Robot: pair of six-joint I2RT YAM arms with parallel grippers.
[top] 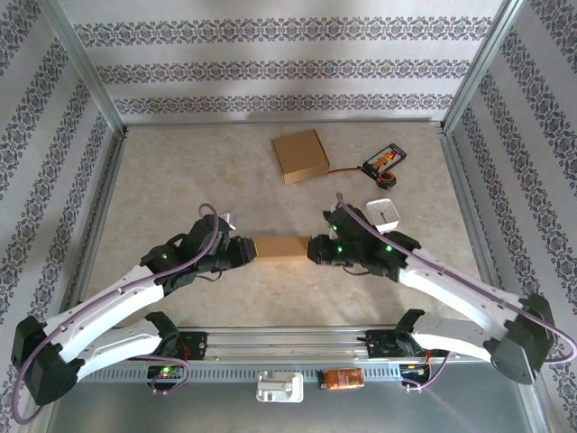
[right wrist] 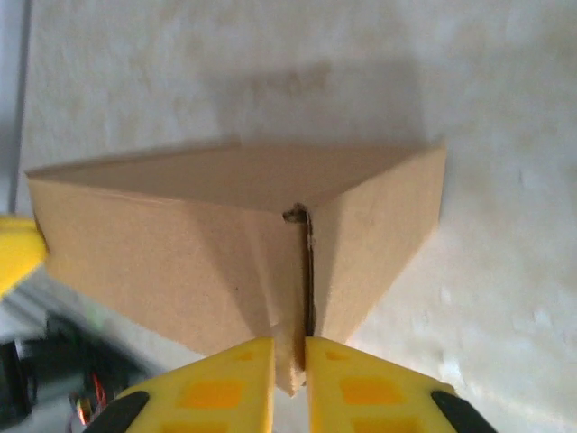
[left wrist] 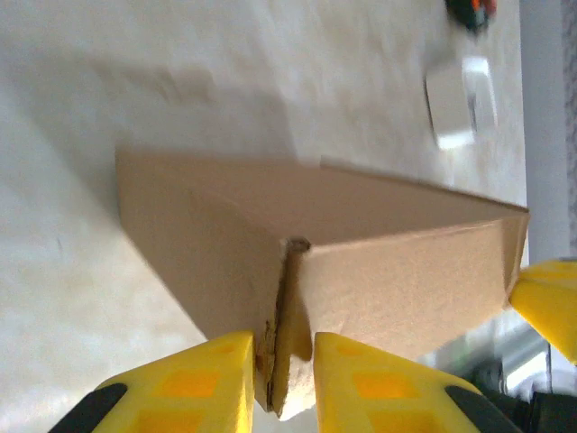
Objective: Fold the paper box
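The brown paper box (top: pixel 281 248) hangs lengthwise between my two grippers over the middle of the table. My left gripper (top: pixel 245 252) grips its left end and my right gripper (top: pixel 315 250) its right end. In the left wrist view the box (left wrist: pixel 361 244) is a wedge, and its doubled corner flap stands between the yellow fingers (left wrist: pixel 203 383) of my left gripper (left wrist: pixel 282 379), pinched. In the right wrist view the box (right wrist: pixel 180 253) shows the same fold, its end flap squeezed by my right gripper (right wrist: pixel 289 374).
A second, flat brown box (top: pixel 300 155) lies at the back centre. A small black and orange device (top: pixel 382 165) with a wire and a white square object (top: pixel 383 213) sit right of it. Metal rails border the table (top: pixel 162 180).
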